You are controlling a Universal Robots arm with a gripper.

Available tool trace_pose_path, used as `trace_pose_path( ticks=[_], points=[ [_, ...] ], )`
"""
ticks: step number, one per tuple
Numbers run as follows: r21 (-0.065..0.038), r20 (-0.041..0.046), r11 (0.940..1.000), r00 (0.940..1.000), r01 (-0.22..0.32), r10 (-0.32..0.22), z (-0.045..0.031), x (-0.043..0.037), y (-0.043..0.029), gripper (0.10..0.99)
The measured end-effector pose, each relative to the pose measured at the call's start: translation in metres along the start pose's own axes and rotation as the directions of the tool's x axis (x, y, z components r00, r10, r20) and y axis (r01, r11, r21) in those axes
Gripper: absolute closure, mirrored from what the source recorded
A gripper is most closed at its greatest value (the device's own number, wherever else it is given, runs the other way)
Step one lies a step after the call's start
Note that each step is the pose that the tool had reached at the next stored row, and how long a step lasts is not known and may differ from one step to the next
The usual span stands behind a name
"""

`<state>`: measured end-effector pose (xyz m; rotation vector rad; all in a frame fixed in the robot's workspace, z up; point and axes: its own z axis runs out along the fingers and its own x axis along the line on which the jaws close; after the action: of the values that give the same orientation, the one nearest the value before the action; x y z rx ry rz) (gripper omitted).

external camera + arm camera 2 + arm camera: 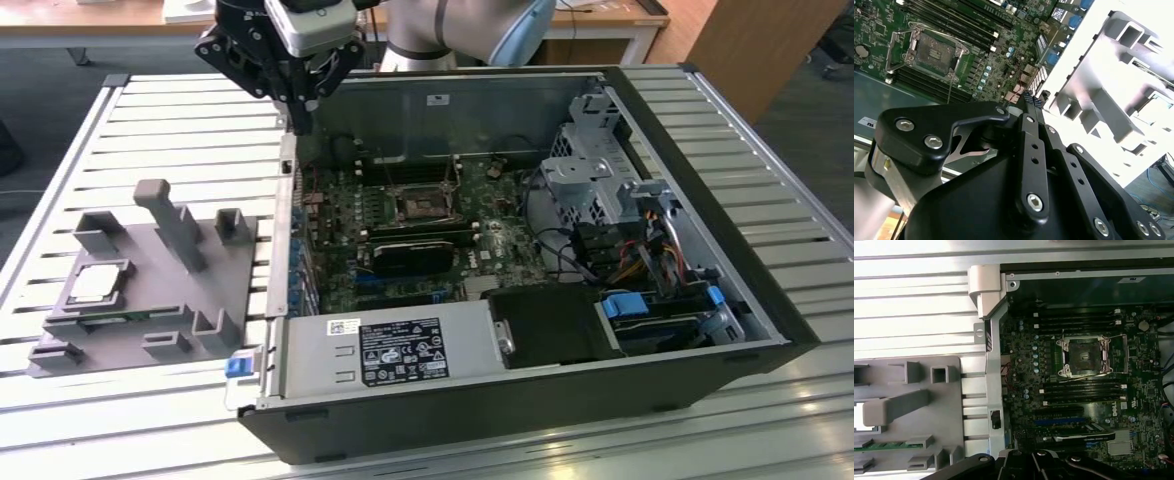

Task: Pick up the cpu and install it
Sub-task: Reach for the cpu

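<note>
While your claw point(306, 118) hangs over the case point(534, 415) wall on the exterior view's left, near the far corner, its fingers point(1031, 140) meet at the tips in the second wrist view and hold nothing. You will find the cpu point(98, 283) well apart from it. It lies flat in a square recess of the grey holder point(220, 285), which rests on the slatted table point(134, 425) just outside the case, on the exterior view's left. That holder also carries a green strip point(118, 318) in a slot along its near edge, and upright posts rise around the cpu.

Look inside the open case and you see the motherboard point(501, 240) lying flat on its floor. Its socket point(424, 205) sits toward the far wall, metal-framed with a dark middle, and long slots flank it on two sides. A black card point(416, 252) stands just on the socket's near side. A drive cage point(594, 165) with coloured cables takes the exterior view's right side. A grey power supply point(387, 350) lies along the near wall.
</note>
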<state>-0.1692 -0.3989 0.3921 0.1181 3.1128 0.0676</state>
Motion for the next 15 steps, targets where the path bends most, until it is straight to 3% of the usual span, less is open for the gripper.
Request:
trace_pose_path(
  ticks=[15],
  points=[
    [0.0, 0.0, 1.0, 1.0, 0.0, 0.0, -0.0001, 0.0078, -0.0006, 0.98]
  ],
)
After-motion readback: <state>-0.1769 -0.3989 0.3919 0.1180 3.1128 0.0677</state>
